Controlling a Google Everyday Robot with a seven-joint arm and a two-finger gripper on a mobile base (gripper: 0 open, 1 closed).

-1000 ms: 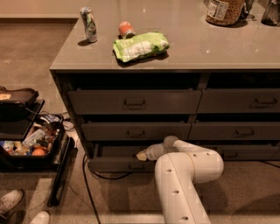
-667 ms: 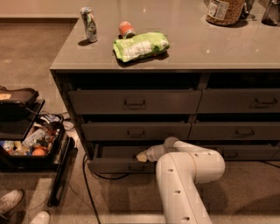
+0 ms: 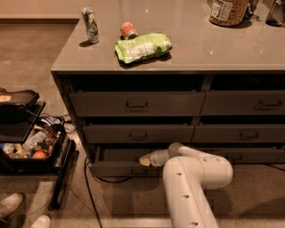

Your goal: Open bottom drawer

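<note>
The bottom drawer (image 3: 116,169) is the lowest of the cabinet's left stack. It stands pulled out a short way, its grey-brown front forward of the drawers above and its inside (image 3: 120,154) showing. Its handle is visible just below my gripper tip. My gripper (image 3: 144,160) reaches in from the right at the end of my white arm (image 3: 196,178). Its tip lies at the top edge of the drawer front, near the centre.
On the countertop (image 3: 205,49) lie a green snack bag (image 3: 142,46), a tall can (image 3: 91,25), a tipped red can (image 3: 128,30) and a jar (image 3: 228,10). A black tote of items (image 3: 31,149) stands on the floor at left. Cables (image 3: 89,187) run below the cabinet. Shoes (image 3: 18,209) show at bottom left.
</note>
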